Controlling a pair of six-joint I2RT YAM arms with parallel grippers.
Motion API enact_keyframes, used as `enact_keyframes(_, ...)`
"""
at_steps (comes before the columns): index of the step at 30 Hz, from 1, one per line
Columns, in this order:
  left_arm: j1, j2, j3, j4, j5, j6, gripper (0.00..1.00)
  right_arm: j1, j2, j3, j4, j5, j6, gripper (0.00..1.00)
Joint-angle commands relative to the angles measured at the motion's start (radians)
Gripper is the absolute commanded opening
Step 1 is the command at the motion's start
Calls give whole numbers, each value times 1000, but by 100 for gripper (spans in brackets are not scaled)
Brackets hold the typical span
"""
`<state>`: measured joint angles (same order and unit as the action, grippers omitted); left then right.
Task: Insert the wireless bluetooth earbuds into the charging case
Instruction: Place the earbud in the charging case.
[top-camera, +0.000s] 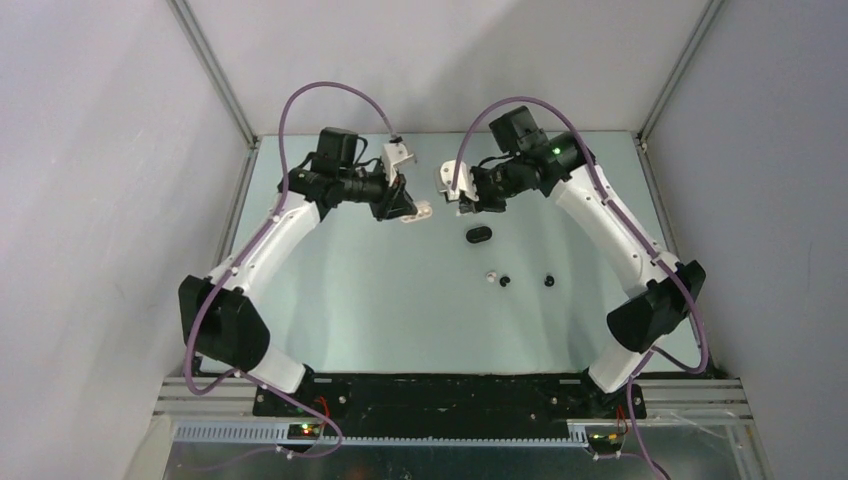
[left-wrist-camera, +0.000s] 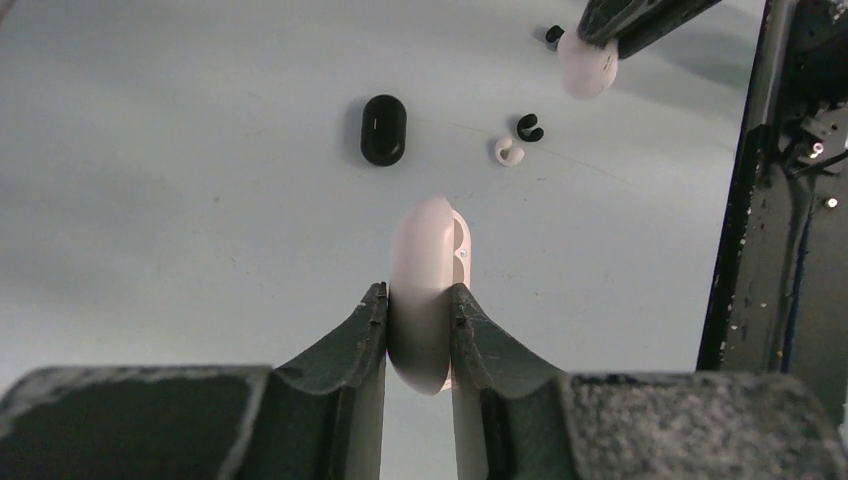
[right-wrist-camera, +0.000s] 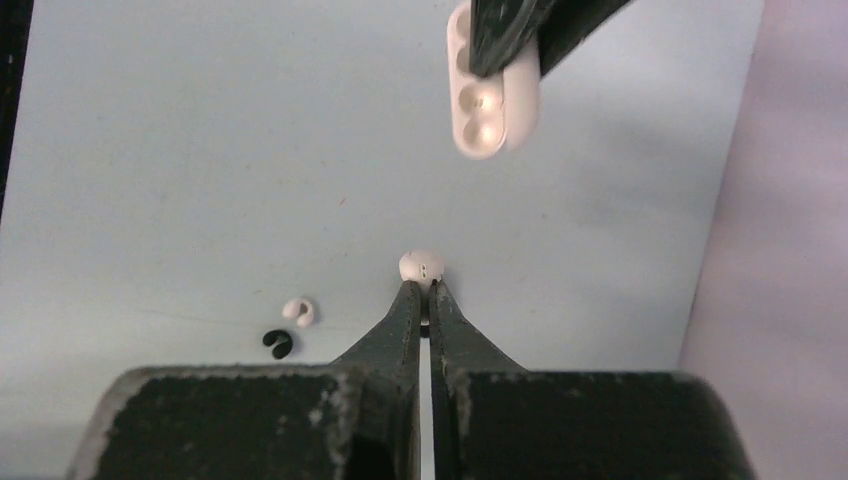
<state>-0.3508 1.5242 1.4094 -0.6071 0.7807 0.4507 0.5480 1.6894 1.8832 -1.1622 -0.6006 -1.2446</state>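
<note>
The left arm (top-camera: 268, 238) and right arm (top-camera: 612, 222) are both white tube links between chunky black joints. A purple cable (top-camera: 330, 85) loops along each. A small green light (top-camera: 555, 151) glows on the right one. The fingers (left-wrist-camera: 352, 345) are dark, curved and tapered, set on scuffed black blocks.
</note>
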Motion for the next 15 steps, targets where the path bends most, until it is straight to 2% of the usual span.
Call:
enact_keyframes(1, -21, -34, -4, 79, 27, 63, 0, 64, -16, 46, 74, 20, 33, 0)
enact_keyframes(9, -24, 4, 19, 107, 82, -110, 0, 141, -11, 42, 155, 72, 54, 0)
enact_keyframes(15, -24, 7, 18, 114, 96, -160, 0, 177, -18, 7, 218, 153, 26, 0)
